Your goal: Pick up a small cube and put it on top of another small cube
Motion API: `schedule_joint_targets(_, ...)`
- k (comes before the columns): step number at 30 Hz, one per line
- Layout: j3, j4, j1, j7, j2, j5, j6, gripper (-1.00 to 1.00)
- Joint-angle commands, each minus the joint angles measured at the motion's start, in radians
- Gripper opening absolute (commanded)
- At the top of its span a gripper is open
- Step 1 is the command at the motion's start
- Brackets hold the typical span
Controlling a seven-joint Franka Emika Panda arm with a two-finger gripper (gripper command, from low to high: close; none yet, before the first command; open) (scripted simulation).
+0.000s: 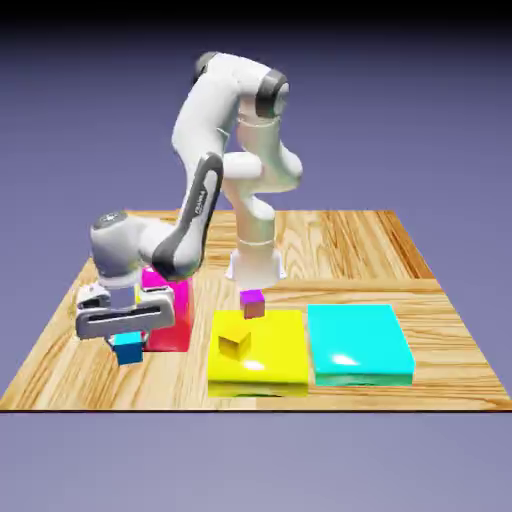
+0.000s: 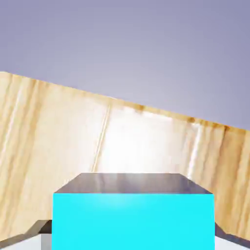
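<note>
Two views show the gripper at about 9 o'clock on the wooden surface, its fingers pinching a small blue cube that hangs just below the hand and appears slightly clear of the wood. In the hand view this cube fills the lower middle as a bright cyan face with a darker top, and a grey fingertip shows at its lower left edge, pressed against its side. Just behind the hand in the exterior view stands a magenta block, partly hidden by the arm. Toward 6 o'clock lies a flat yellow slab carrying a small yellow cube on its top. Near the slab's far edge sits a small purple cube; whether it rests on the slab or just behind it cannot be told. Beside the yellow slab, toward 4 o'clock, lies a flat cyan slab, close to it but apart.
</note>
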Motion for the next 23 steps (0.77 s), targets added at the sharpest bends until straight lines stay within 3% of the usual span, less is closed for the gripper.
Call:
schedule_joint_targets(1,0.011,-0.017,0.015,0.041,-0.036,-0.037,-0.009,-1.0)
schedule_joint_targets(12,0.131,-0.206,0.174,0.487,-0.435,-0.431,-0.119,-1.0)
schedule_joint_targets(14,0.134,-0.211,0.178,0.498,-0.445,-0.441,-0.122,-1.0)
schedule_joint_targets(19,0.158,-0.245,0.166,0.412,-0.272,-0.323,0.072,-1.0)
schedule_joint_targets(20,0.158,-0.245,0.166,0.412,-0.271,-0.323,0.072,1.0)
schedule_joint_targets(23,0.148,-0.231,0.171,0.448,-0.344,-0.372,-0.009,1.0)
